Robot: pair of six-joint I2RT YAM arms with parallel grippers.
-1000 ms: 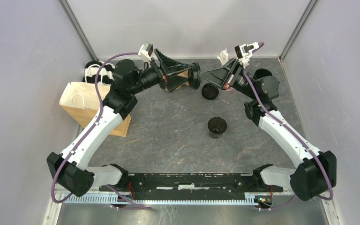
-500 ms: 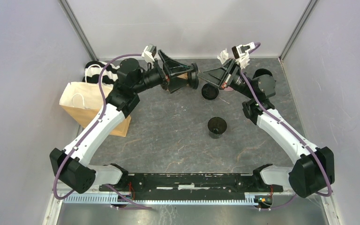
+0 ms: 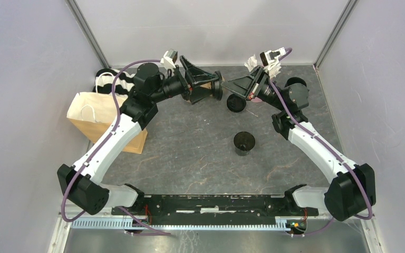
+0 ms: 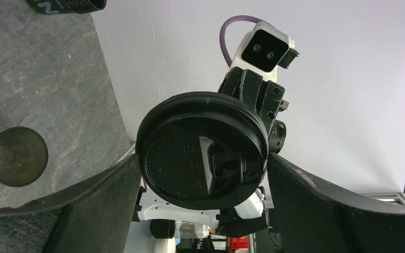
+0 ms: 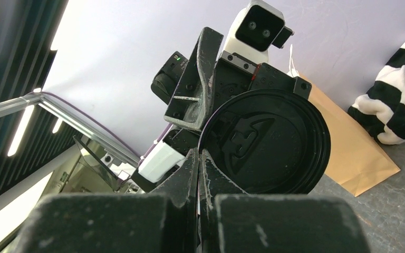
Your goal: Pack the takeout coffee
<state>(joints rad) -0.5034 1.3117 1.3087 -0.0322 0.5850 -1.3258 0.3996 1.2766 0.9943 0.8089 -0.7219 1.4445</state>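
Observation:
A round black lid (image 3: 219,83) hangs in the air at the back of the table, between my two grippers. My left gripper (image 3: 217,87) spans it with jaws wide, and both fingers touch the rim of the lid (image 4: 190,153). My right gripper (image 3: 228,83) is shut, pinching the rim of the lid (image 5: 274,142) from the other side. One black takeout cup has no lid: the one upright mid-table. Another round black lid shows just under the grippers. In the left wrist view I see the open cup (image 4: 13,156) and a lettered cup (image 4: 68,5).
A brown paper bag (image 3: 105,118) stands at the left by the left arm, with a black-and-white striped cloth (image 3: 105,81) behind it. A dark round thing (image 3: 295,83) sits behind the right arm. White sticks (image 3: 251,63) show at the back wall.
The left jaws have narrowed a little onto the lid's rim. Both arms have shifted only slightly; the lid stays between them and the cups have not moved.

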